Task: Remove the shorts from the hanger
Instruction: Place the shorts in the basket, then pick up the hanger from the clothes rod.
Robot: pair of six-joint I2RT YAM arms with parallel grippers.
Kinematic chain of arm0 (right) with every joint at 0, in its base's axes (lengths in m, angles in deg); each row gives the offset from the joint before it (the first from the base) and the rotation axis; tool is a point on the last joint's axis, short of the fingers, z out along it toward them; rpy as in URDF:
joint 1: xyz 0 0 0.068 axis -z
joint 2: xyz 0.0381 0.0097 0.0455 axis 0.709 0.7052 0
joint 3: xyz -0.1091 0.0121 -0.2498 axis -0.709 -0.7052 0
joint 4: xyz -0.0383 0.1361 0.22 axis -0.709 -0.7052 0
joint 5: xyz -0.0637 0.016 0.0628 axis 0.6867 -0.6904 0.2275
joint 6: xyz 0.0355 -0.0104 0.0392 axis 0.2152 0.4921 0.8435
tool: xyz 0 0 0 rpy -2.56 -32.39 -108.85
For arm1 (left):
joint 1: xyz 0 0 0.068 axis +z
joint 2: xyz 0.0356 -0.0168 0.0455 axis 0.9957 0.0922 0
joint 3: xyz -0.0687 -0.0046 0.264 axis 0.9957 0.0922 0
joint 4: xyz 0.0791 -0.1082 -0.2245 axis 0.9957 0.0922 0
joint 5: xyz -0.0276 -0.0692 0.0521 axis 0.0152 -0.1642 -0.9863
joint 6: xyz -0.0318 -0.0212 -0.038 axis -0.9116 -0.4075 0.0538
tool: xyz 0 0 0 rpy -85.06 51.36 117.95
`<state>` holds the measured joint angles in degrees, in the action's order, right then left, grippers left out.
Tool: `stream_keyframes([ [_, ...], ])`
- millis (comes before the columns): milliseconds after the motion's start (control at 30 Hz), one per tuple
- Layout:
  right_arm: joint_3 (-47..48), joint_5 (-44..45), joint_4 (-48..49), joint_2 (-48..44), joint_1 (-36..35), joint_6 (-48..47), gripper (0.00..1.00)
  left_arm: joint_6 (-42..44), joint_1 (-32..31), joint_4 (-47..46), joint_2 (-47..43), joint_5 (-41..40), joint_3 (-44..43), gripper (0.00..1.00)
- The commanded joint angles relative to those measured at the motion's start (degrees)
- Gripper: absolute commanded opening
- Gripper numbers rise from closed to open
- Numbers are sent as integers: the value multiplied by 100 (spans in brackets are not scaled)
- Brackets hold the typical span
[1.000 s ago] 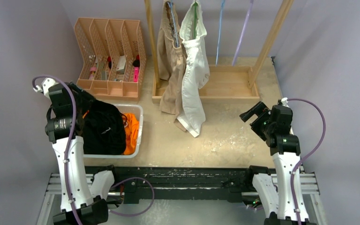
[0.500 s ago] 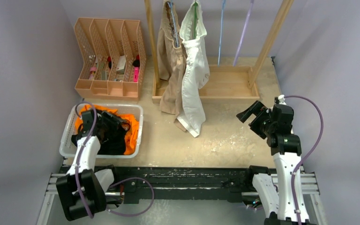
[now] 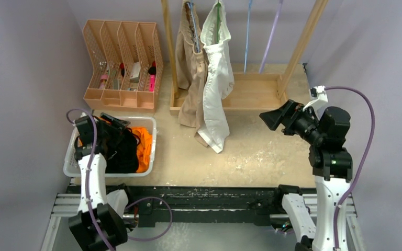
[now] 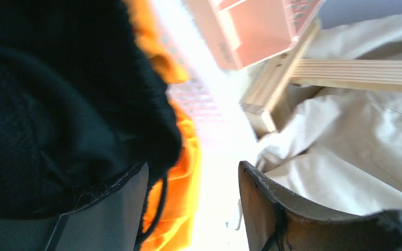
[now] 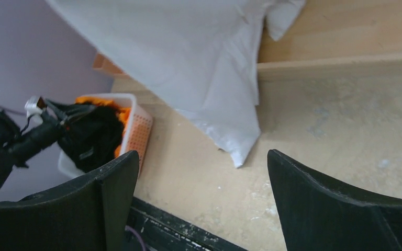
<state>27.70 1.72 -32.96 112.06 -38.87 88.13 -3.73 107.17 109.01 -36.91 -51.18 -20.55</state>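
The white shorts [image 3: 217, 78] and the beige shorts [image 3: 191, 68] hang side by side on hangers on the wooden rack [image 3: 298, 47]. The black shorts [image 3: 120, 151] lie on top of the orange shorts [image 3: 144, 146] in the white bin [image 3: 70, 162]. My left gripper [image 3: 116, 128] is at about the height of the bin's rim, jaws open, with black cloth [image 4: 57, 104] lying against its left finger and orange cloth [image 4: 180, 209] between the fingers. My right gripper [image 3: 275, 117] is open and empty above the table, right of the white shorts [image 5: 199, 57].
A peach file organiser [image 3: 120, 63] with small items stands at the back left. Two empty hangers, blue [image 3: 247, 31] and purple [image 3: 272, 31], hang on the rack's right half. The rack's wooden base [image 3: 251, 94] lies under the clothes.
My left arm came down from high above the bin and the black shorts now lie in the bin. My right gripper rose and turned toward the rack.
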Motion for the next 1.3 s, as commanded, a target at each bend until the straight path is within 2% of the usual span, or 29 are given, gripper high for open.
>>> stream_keyframes([
  [0,597,-1526,462,132,-19,-366,91,512,3,391,-300,126,-796,63],
  [167,1258,-1799,384,590,-39,-660,89,849,-553,796,-497,-406,-1380,63],
  [333,2307,-946,-751,1516,-544,-1229,88,817,-1321,980,-468,-801,-1855,63],
  [433,2561,-22,-730,1841,-1796,-886,87,671,-1345,916,-672,-995,-1848,65],
  [567,3513,1580,-1051,2564,-3310,-565,85,931,-1341,1195,-752,-1095,-2000,68],
  [667,4268,2551,-1207,3037,-3966,-447,85,1023,-1344,1247,-832,-1013,-2015,69],
  [800,5318,3424,-1613,3704,-4217,-513,83,1478,-1343,1051,-916,-903,-1863,73],
  [933,6038,3754,-1586,4136,-4299,-597,83,1939,-1345,1237,-806,-1502,-1818,75],
  [1033,6116,3937,-1328,4232,-4311,-569,83,2037,-1341,1210,-805,-1603,-1698,76],
  [1267,5890,4060,-777,4429,-4313,-505,84,1603,-1343,202,-1104,-1255,-747,79],
])
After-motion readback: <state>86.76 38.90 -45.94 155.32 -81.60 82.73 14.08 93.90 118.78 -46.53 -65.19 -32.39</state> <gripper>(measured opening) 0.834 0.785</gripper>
